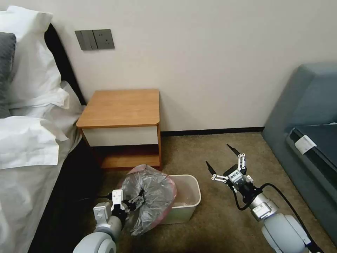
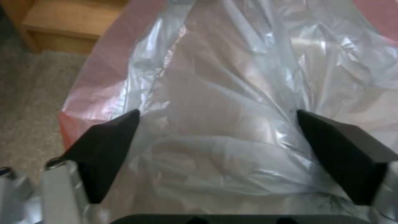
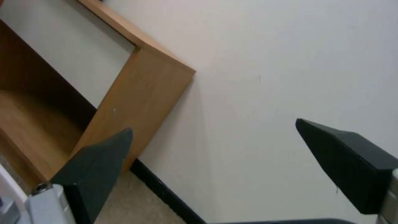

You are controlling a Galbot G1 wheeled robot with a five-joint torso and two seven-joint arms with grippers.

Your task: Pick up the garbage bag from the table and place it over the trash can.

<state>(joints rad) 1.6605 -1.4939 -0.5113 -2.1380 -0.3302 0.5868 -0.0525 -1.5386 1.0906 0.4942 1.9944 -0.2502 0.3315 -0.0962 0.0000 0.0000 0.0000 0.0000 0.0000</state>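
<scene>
The garbage bag (image 1: 151, 196) sits bunched over the left part of the trash can (image 1: 187, 205), its grey crinkled plastic ballooned up w/ the pinkish-red rim showing along the top and right edge. It covers the bin's left end; the right half of the bin's opening is uncovered. In the left wrist view the bag (image 2: 232, 93) spreads between the two dark fingers (image 2: 108, 146), plastic lying in the gap and pink rim at the far edges.

The left gripper (image 1: 135, 203) is at the bag's near-left side, fingers spread wide apart, pressed into the plastic — not pinching it, as far as the wrist view shows.

The trash can stands on the carpet (image 1: 217, 225) just in front of the table (image 1: 121, 107), near its lower shelf; the tabletop is bare wood.

The right gripper (image 1: 224, 160) hangs above the carpet to the right of the bin, well apart from it, fingers wide apart w/ nothing between them — its wrist view looks at the wall (image 3: 290, 62) and the table's side panel (image 3: 141, 99).

A bed (image 1: 31, 133) w/ white linen lies left of the table; a blue-grey sofa (image 1: 309, 116) is at the right.
</scene>
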